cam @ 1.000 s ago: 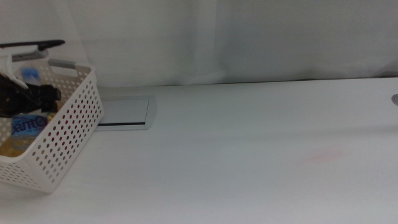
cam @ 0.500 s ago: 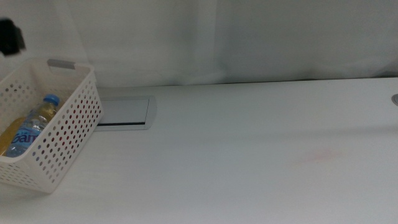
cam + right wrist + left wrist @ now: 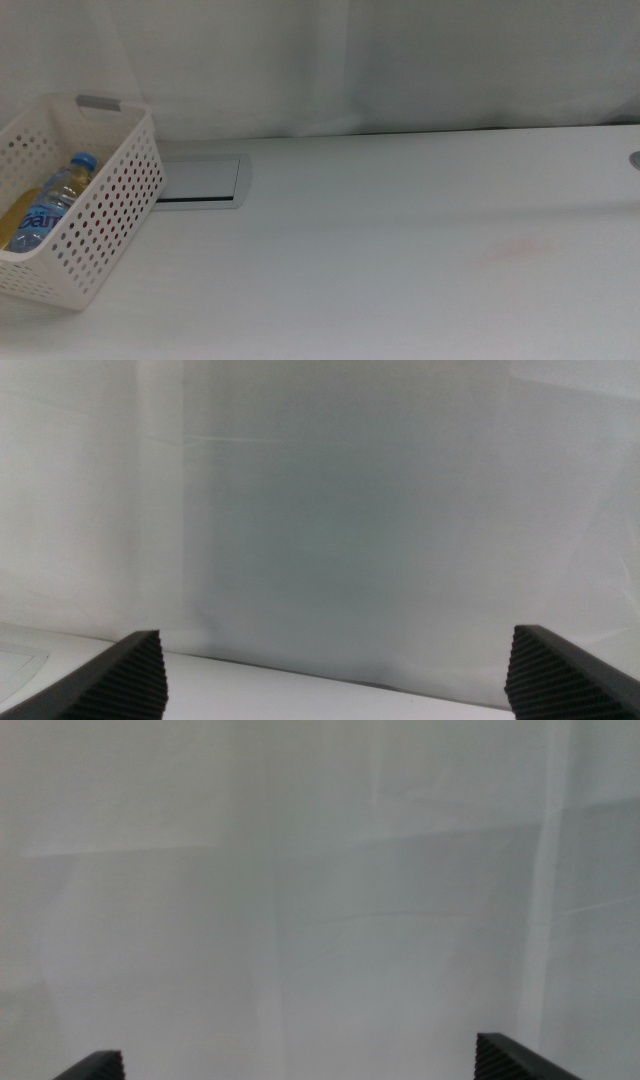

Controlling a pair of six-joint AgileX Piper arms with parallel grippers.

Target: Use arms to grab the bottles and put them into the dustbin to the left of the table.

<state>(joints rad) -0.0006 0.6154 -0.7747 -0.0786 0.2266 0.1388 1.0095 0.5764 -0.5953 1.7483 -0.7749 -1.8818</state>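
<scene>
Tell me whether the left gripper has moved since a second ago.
Yes. It hung over the dustbin in the middle view, then rose and left that view; now its wide-open jaws face only the white backdrop.

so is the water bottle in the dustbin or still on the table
In the dustbin: the clear bottle lies tilted behind its perforated wall.

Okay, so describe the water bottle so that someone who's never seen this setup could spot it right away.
Start at the white perforated dustbin standing at the left end of the white table. Inside it, the clear water bottle lies tilted against the dustbin's wall. Its blue cap and blue label set it apart from the yellow-liquid bottle beside it.
</scene>
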